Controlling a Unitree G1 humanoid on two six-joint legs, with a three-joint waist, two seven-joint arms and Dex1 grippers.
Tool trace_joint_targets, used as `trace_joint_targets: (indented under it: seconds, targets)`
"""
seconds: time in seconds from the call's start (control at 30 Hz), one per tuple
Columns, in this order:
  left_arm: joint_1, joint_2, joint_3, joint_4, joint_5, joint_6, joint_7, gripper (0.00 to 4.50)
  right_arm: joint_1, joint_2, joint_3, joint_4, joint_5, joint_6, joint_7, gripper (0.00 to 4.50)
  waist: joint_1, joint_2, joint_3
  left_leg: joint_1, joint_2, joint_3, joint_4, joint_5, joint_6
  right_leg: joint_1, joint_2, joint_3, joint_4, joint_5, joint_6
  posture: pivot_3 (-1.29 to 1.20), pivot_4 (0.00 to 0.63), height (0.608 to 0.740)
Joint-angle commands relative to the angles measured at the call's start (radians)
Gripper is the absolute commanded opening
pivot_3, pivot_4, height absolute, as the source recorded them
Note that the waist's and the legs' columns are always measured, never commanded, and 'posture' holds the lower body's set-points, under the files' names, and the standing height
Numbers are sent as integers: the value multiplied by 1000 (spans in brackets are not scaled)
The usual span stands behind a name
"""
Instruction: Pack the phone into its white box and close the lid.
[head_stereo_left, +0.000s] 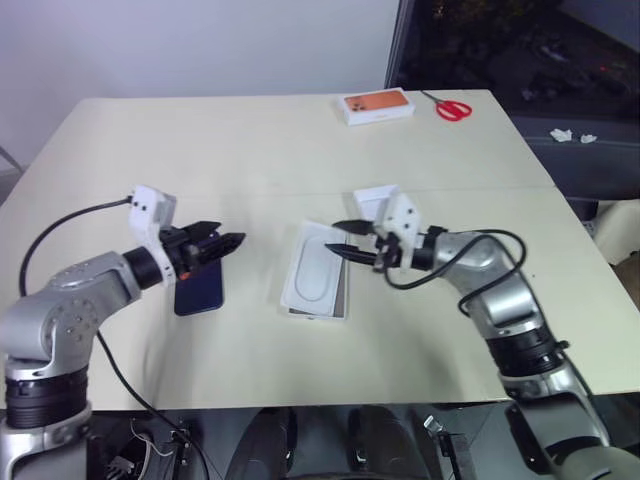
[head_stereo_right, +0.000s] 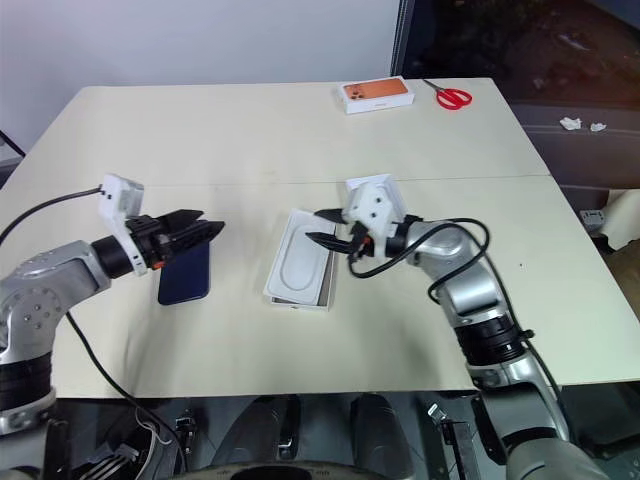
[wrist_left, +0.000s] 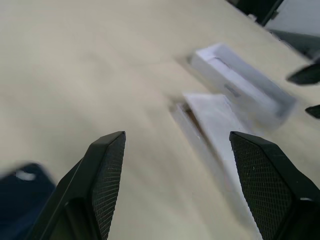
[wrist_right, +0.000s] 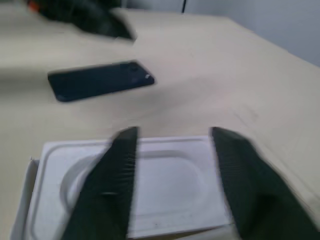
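Nearest the camera, the two grey jointed arms are reaching inward over the pale beige desk (head_stereo_left: 260, 140), forearms roughly level. The left hand (head_stereo_left: 226, 243) is pointing toward the middle of the desk, its two black fingers spread apart and gripping nothing, hovering above the slim dark blue glossy phone (head_stereo_left: 199, 289), which is lying flat on the desk beneath it. The right hand (head_stereo_left: 345, 240) is pointing the opposite way, its fingers parted with nothing between them, poised just over the far end of the thin white moulded insert with a rounded oblong recess (head_stereo_left: 317, 273). That insert is sitting skewed on top of a shallow white cardboard tray (head_stereo_left: 343, 296). Another shallow white cardboard piece (head_stereo_left: 370, 202) is lying just behind the right hand. At the far edge, a white box with an orange top (head_stereo_left: 377, 106) and red-handled scissors (head_stereo_left: 452, 107) are resting well apart from everything else.
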Motion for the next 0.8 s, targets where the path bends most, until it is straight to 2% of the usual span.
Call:
trace_joint_targets:
  seconds: [0.03, 0.1, 0.23, 0.37, 0.8]
  targets:
    - [46, 30, -16, 20, 71, -153, -86, 3504, -36, 19, 69, -15, -112, 5, -75, 85, -1, 0, 0, 0, 0, 0, 0, 0, 1, 0, 0, 0, 0, 0, 0, 0, 150, 740]
    - [63, 31, -4, 14, 50, -163, -114, 3504, -53, 19, 116, 8, -197, 0, -117, 30, 0, 0, 0, 0, 0, 0, 0, -2, 3, 0, 0, 0, 0, 0, 0, 0, 150, 740]
    - [80, 24, 19, 4, 23, -180, -135, 3504, -94, 35, 165, 22, -260, 28, -131, 30, -1, 0, 0, -1, 0, -1, 0, -3, 4, 0, 0, -1, 0, 0, 0, 0, 150, 740]
    - [93, 35, 0, 11, 47, -195, -140, 3504, -91, 11, 255, -9, -305, 39, -50, 30, -4, 0, 0, -1, 0, -1, 0, -3, 5, -1, 0, -1, 0, 0, 0, 0, 150, 740]
    - [50, 30, -17, 16, 57, -202, -100, 3504, -109, -90, 351, -29, -426, -24, 102, 30, -2, 0, 0, 0, 0, -1, 0, -3, 6, -1, 0, -2, 1, 0, 0, 0, 150, 740]
